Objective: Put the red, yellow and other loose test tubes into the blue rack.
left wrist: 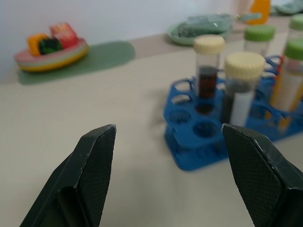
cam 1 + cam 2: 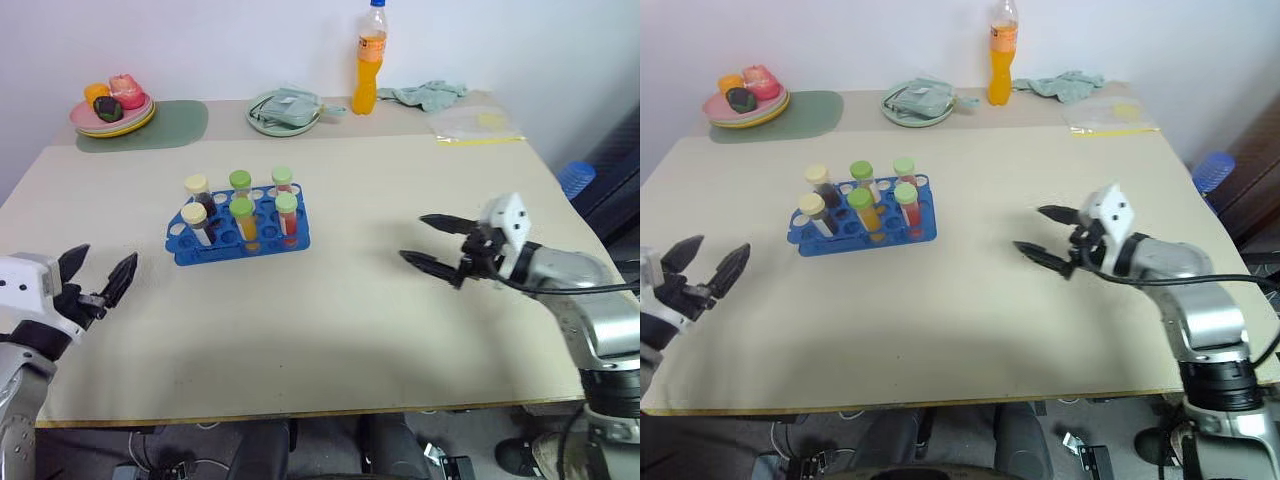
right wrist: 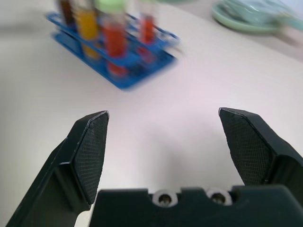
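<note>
Six capped test tubes [image 2: 243, 212] stand upright in the blue rack [image 2: 238, 240], which sits on the beige table [image 2: 330, 310] left of its middle. Two tubes carry cream caps: one [image 1: 208, 71] with dark maroon liquid, and one [image 1: 242, 85] nearer the left arm whose contents are hard to tell. The other four have green caps, with a yellow tube [image 2: 245, 222] and a red tube [image 2: 287, 216] in the front row.

The left gripper [image 2: 98, 277] hangs over the table's near left corner, well apart from the rack, its two black fingers [image 1: 94, 161] spread wide with nothing between them. The right gripper [image 2: 432, 242] hovers above the right half of the table, pointing toward the rack, its fingers [image 3: 90, 151] likewise wide and empty.

Along the far edge of the table, a stack of plates [image 2: 112, 117] holding toy food rests on a green mat [image 2: 170, 125] at the left. A pale green plate [image 2: 283, 112] with a cloth on it sits near the middle, just beside a tall orange drink bottle [image 2: 369, 62]. A crumpled green cloth [image 2: 428, 94] and a clear plastic bag [image 2: 474, 124] lie toward the far right corner
</note>
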{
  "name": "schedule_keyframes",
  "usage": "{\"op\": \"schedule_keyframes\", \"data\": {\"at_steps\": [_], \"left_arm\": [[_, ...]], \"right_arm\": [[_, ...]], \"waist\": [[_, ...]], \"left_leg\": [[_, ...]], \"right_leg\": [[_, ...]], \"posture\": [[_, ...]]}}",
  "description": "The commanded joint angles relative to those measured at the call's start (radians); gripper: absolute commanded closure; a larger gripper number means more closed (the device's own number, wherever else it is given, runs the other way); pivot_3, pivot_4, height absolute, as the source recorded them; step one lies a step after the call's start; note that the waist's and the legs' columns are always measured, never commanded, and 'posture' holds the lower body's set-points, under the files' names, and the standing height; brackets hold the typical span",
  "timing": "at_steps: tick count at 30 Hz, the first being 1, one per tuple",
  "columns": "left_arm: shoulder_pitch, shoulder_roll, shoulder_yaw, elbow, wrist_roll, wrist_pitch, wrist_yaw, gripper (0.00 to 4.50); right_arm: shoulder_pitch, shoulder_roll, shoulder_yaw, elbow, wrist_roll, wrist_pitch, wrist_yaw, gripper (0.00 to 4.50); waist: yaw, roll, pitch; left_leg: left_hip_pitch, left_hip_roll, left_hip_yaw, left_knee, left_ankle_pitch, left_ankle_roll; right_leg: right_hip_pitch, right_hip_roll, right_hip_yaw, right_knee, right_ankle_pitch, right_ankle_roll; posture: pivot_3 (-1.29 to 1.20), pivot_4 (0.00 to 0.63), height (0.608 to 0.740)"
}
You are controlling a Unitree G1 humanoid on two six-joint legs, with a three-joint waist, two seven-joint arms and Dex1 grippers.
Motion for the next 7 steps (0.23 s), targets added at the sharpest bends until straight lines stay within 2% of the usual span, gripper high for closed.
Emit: {"op": "schedule_keyframes", "data": {"at_steps": [1,7], "left_arm": [[0.012,0.018,0.044,0.01,-0.009,0.0,-0.02,0.83],[0.044,-0.007,0.057,-0.006,-0.015,0.009,-0.008,0.83]], "right_arm": [[0.013,-0.029,-0.047,0.031,-0.008,-0.054,0.024,0.35],[0.024,-0.02,-0.037,0.076,-0.025,-0.086,0.025,0.35]], "waist": [[-0.001,0.0,0.0],[-0.005,0.001,0.0]], "left_leg": [[0.0,0.0,0.0,0.0,0.0,0.0],[0.0,0.001,0.0,0.0,0.0,0.0]], "right_leg": [[0.0,0.0,0.0,0.0,0.0,0.0],[0.0,0.0,0.0,0.0,0.0,0.0]], "posture": [[0.0,0.15,0.74],[0.0,0.15,0.74]]}}
